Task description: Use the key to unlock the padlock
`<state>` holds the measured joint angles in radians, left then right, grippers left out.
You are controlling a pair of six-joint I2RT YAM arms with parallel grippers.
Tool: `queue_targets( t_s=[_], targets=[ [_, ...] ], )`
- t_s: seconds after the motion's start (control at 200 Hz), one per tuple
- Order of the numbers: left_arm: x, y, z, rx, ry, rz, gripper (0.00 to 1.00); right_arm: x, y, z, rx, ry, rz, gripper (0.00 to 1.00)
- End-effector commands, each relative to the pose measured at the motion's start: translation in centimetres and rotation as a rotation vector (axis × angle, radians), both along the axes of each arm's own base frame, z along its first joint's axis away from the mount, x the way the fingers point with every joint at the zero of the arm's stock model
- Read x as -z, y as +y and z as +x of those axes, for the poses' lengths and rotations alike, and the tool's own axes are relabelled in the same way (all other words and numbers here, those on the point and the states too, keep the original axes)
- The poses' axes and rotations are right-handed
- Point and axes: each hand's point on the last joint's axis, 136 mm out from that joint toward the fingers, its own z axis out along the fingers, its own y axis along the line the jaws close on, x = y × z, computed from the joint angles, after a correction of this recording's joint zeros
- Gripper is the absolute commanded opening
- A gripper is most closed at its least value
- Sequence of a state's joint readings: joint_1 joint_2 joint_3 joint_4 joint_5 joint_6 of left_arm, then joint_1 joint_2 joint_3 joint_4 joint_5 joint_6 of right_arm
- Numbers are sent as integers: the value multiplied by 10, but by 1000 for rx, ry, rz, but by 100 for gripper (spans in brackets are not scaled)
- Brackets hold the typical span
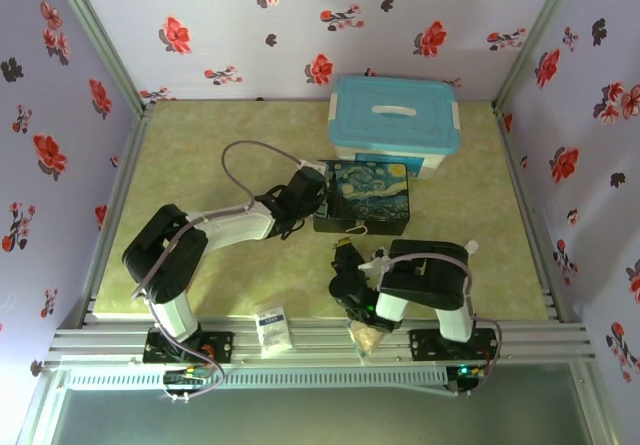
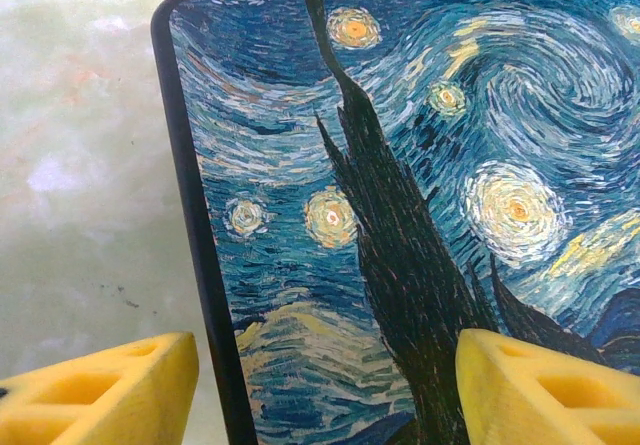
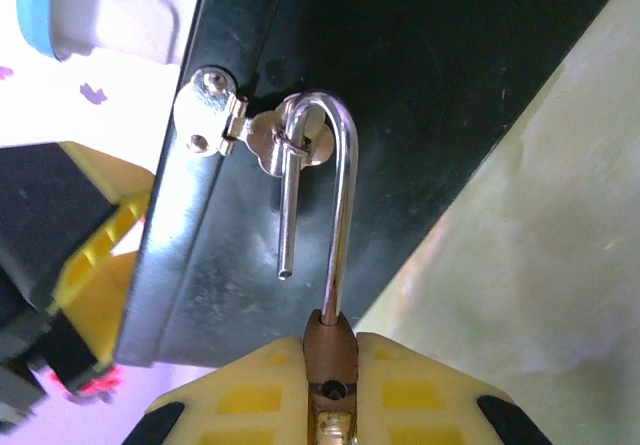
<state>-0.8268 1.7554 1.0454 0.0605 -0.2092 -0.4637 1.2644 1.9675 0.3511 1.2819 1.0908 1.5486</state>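
Overhead: above, behind the arm bases (image 1: pixel 180 347), looking down on the table (image 1: pixel 200 145). Left wrist: close over painted box (image 2: pixel 420 165) lid. Right wrist: close at its latch side. Box common to all.

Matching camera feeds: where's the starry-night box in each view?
Top external: starry-night box at centre, just below the blue-lidded bin.
Left wrist: its painted lid covers the middle and right.
Right wrist: its dark front wall across the top, hasp upper left.
Shared landmark: pale green tabletop, left of the box in the left wrist view, lower right in the right wrist view.
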Motion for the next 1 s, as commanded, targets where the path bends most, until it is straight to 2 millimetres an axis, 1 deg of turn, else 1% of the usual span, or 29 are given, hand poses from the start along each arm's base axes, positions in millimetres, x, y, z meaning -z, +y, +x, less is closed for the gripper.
queue_targets(
  t_s=[0.0,0.075,0.11,0.185,0.285,0.395,0.515,0.735,0.835,0.91,0.995],
  targets=[
    [89,65,-38,-10,199,352,67,-1,-25,12,176,-68,46,0],
    [90,65,-39,-7,200,356,67,-9,-22,14,187,-86,16,0],
    [90,65,-39,-6,200,355,67,-13,-26,14,205,-96,-2,0],
    [90,65,-39,-5,198,357,67,-14,-37,15,242,-102,9,0],
    [90,67,-40,0,196,360,66,-18,-42,16,260,-107,14,0],
    [92,69,-43,2,197,363,65,-18,-43,17,273,-108,70,0],
    [92,71,-44,0,200,363,65,-19,-44,16,267,-107,42,0],
    [89,72,-46,-3,193,353,65,-20,-69,9,291,-107,11,0],
    [87,73,-46,-6,191,348,65,-19,-72,8,290,-104,25,0],
    [86,72,-46,-7,190,345,65,-21,-71,7,262,-97,-9,0],
    [81,69,-46,-2,189,323,65,-27,-72,4,194,-89,-121,0]
  ],
)
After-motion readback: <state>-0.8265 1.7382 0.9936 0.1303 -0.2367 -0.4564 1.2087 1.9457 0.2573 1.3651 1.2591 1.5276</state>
